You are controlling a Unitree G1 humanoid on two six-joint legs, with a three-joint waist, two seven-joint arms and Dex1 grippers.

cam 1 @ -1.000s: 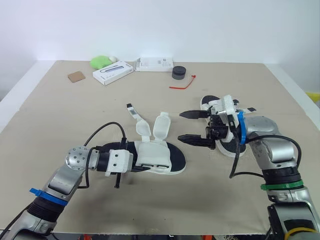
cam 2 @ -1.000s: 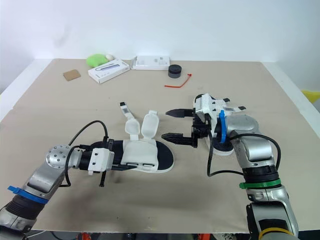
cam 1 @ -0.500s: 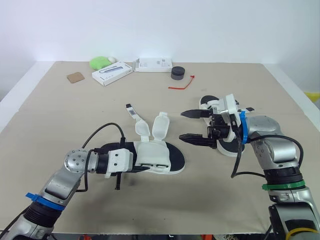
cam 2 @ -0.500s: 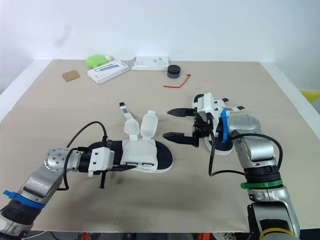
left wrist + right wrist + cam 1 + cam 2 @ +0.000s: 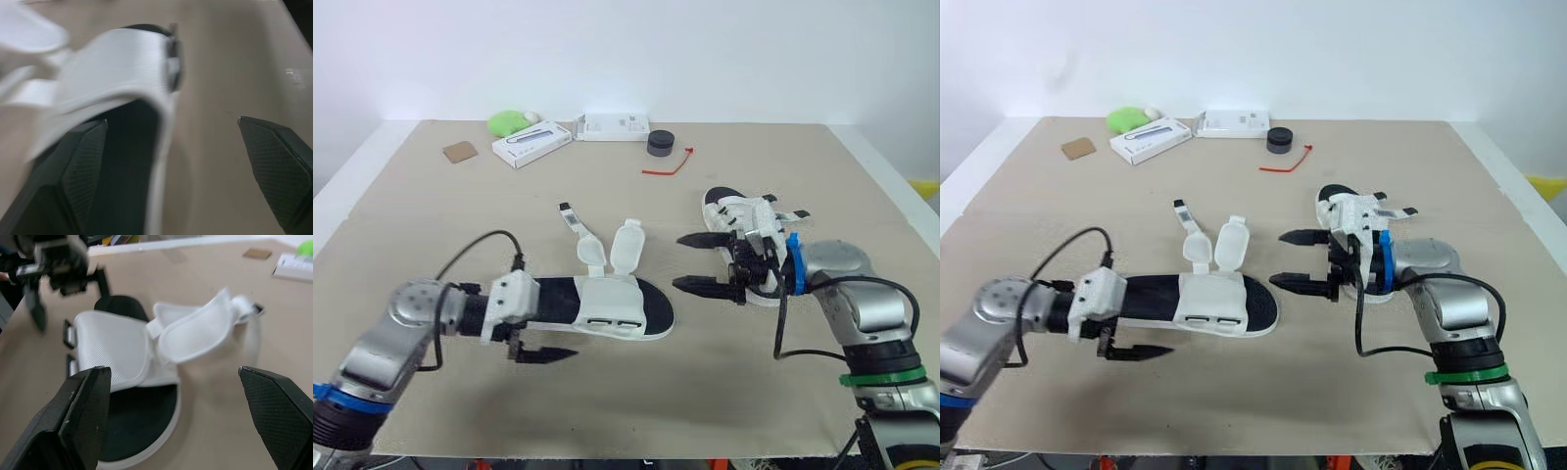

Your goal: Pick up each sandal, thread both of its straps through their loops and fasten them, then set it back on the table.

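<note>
Sandal (image 5: 607, 304) is lying mid-table (image 5: 431, 225), straps undone. Left claw (image 5: 172, 122) is gaping wide, straddling its left edge. Right claw (image 5: 678, 261) is hovering spread beside its right end, with the second sandal (image 5: 736, 209) just beyond.

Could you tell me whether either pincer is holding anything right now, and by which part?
Nothing is gripped. The left pincer straddles the side edge of the unfastened sandal, wide open; the right pincer is open and empty.

A beige-topped table (image 5: 431, 215) stands before a plain white wall (image 5: 724, 49), evenly lit.
</note>
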